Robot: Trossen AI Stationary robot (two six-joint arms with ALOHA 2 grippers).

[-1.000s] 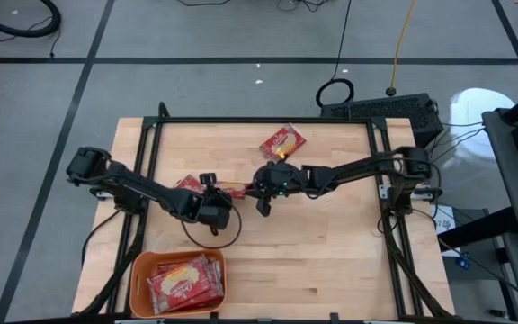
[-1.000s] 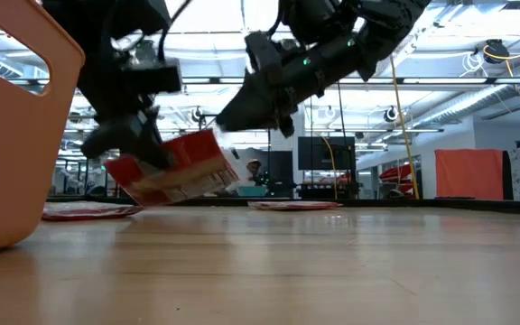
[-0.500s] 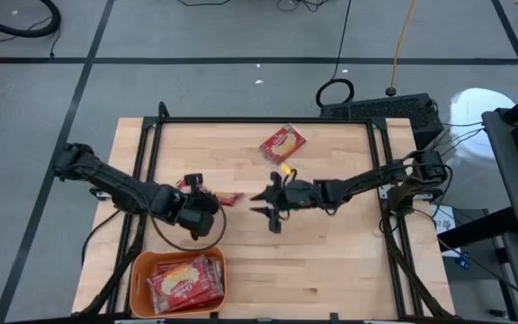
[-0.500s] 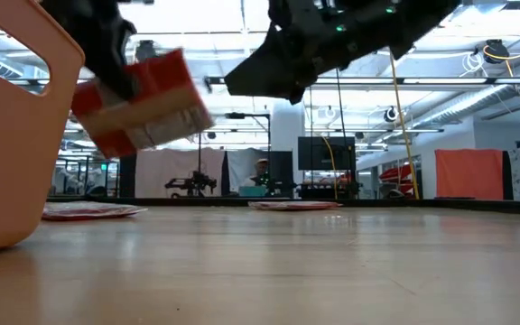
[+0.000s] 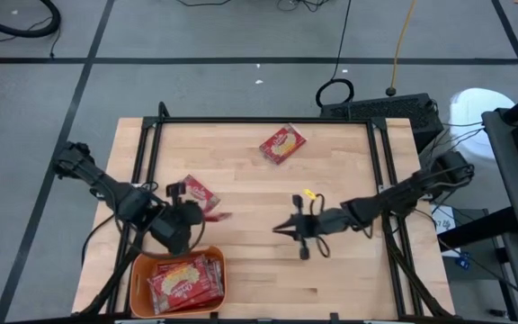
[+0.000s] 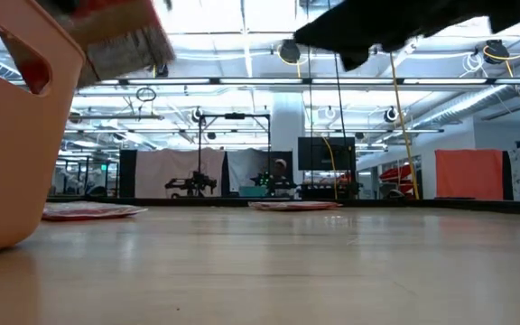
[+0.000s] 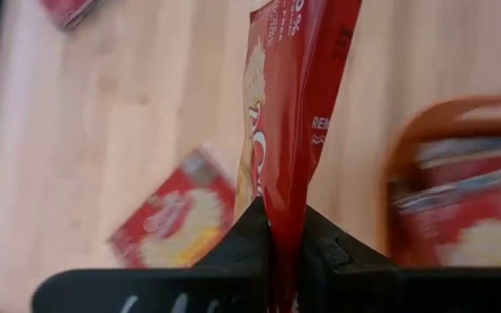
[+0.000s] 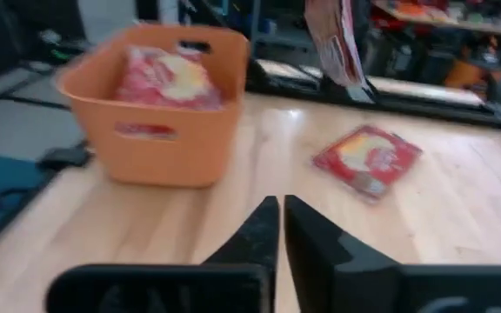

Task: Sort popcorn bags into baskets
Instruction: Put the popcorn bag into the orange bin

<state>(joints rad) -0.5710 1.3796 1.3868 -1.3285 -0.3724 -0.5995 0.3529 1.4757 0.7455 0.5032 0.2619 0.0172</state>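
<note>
Left hand [image 7: 281, 252] pinching popcorn bag [image 7: 298, 113], edge-on

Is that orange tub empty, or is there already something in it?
Not empty. The tub already holds several red popcorn bags lying flat, filling most of it. The left gripper holds another bag nearby, above the table.

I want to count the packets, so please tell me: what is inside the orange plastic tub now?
The orange plastic tub holds flat red popcorn packets lying stacked and overlapping; three or so show on top. Any packets lower down are covered, so the full number cannot be seen.
</note>
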